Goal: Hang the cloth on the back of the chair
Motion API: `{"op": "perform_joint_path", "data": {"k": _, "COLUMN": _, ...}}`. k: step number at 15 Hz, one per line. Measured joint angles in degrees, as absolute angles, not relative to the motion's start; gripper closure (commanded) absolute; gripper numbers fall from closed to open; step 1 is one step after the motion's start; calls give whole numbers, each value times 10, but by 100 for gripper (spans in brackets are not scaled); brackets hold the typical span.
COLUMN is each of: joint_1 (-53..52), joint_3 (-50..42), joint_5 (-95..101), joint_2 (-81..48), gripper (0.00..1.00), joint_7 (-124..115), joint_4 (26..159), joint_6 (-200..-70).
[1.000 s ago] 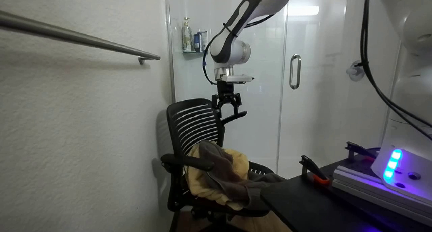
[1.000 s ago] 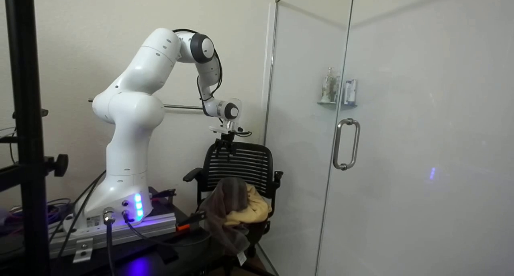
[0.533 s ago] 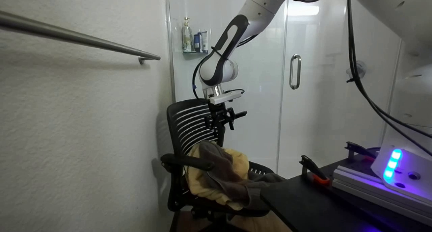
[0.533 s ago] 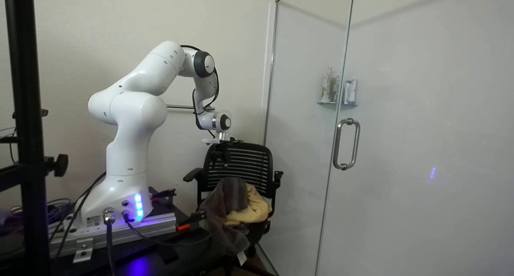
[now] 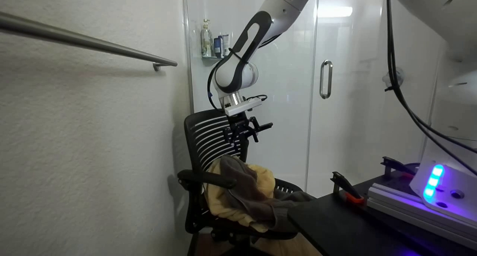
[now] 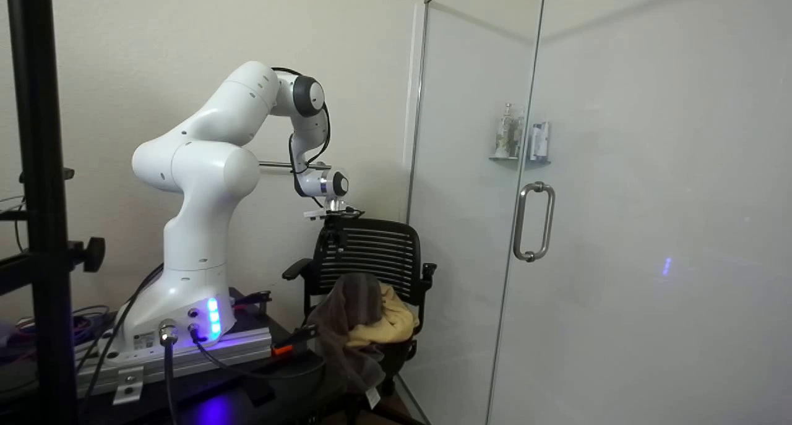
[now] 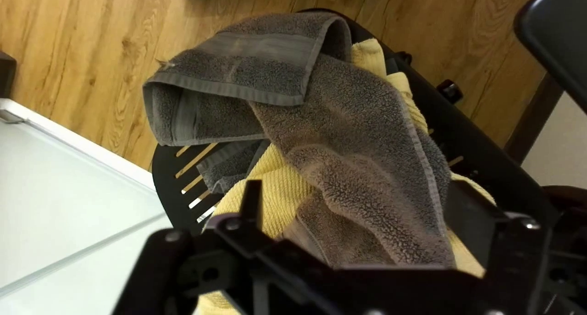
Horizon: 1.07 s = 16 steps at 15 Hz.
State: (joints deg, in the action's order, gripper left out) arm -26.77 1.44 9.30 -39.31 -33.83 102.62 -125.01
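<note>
The greyish-brown cloth (image 5: 244, 181) lies crumpled on the seat of the black office chair (image 5: 190, 131), partly over a yellow-tan cloth (image 5: 265, 178). In an exterior view some of the cloth (image 6: 343, 326) droops off the seat's front. My gripper (image 5: 242, 139) hangs above the pile, in front of the slatted backrest (image 6: 387, 245), touching neither cloth. From the wrist, the cloth (image 7: 348, 118) spreads below with one end folded over, its near part hidden behind the gripper body. The fingers (image 7: 252, 198) stand wide apart with nothing between them.
Curved armrests (image 5: 208, 179) flank the seat. A black table (image 5: 335, 220) with clamps and the arm's base comes close to the chair's front. A metal towel bar (image 5: 93, 43) runs along the wall, and a glass shower door with a handle (image 6: 533, 222) stands beside the chair.
My gripper has come down from above the backrest's top and tilted, then shifted slightly sideways with a small rise. Both cloths and the chair stay where they were.
</note>
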Motion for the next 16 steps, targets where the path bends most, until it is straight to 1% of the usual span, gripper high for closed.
{"op": "perform_joint_path", "data": {"k": 4, "joint_1": -287, "joint_3": -1, "joint_5": 206, "joint_2": -403, "gripper": 0, "joint_7": -339, "joint_4": 1044, "joint_6": -1311}}
{"op": "perform_joint_path", "data": {"k": 12, "joint_1": -276, "joint_3": -47, "joint_5": 453, "joint_2": -489, "gripper": 0, "joint_7": -383, "joint_4": 1118, "joint_6": -1663}}
{"op": "perform_joint_path", "data": {"k": 16, "joint_1": -271, "joint_3": -49, "joint_5": 463, "joint_2": -498, "gripper": 0, "joint_7": -382, "joint_4": 1118, "joint_6": -1684}}
